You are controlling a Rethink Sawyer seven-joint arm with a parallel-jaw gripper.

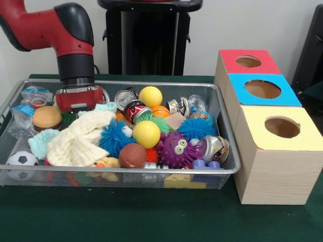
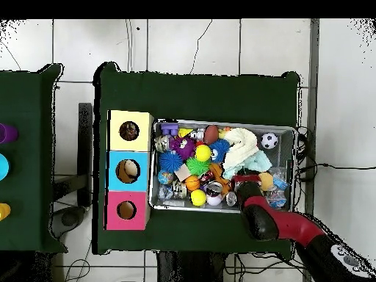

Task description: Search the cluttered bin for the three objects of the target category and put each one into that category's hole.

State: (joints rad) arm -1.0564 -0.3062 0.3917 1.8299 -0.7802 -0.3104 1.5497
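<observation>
A wire mesh bin (image 1: pixel 121 170) (image 2: pixel 220 123) is heaped with toys and junk. My gripper (image 1: pixel 79 102) (image 2: pixel 246 181) reaches down into its far left part in the front view, just behind a cream cloth (image 1: pixel 81 138) and beside a toy burger (image 1: pixel 46 117). Its lower end is hidden among the clutter. Two yellow balls (image 1: pixel 146 134) (image 1: pixel 150 96), blue spiky balls (image 1: pixel 114 137), a purple spiky toy with eyes (image 1: pixel 175 149), crushed cans (image 1: pixel 132 105), a brown football (image 1: pixel 132 155) and a soccer ball (image 1: pixel 21 160) lie in the bin.
Right of the bin in the front view stands a row of wooden boxes, each with a round hole on top: red (image 1: pixel 248 61), blue (image 1: pixel 262 89), yellow (image 1: pixel 281 127). Green cloth (image 1: pixel 151 217) covers the table. A second green table (image 2: pixel 29 161) shows at the overhead view's left.
</observation>
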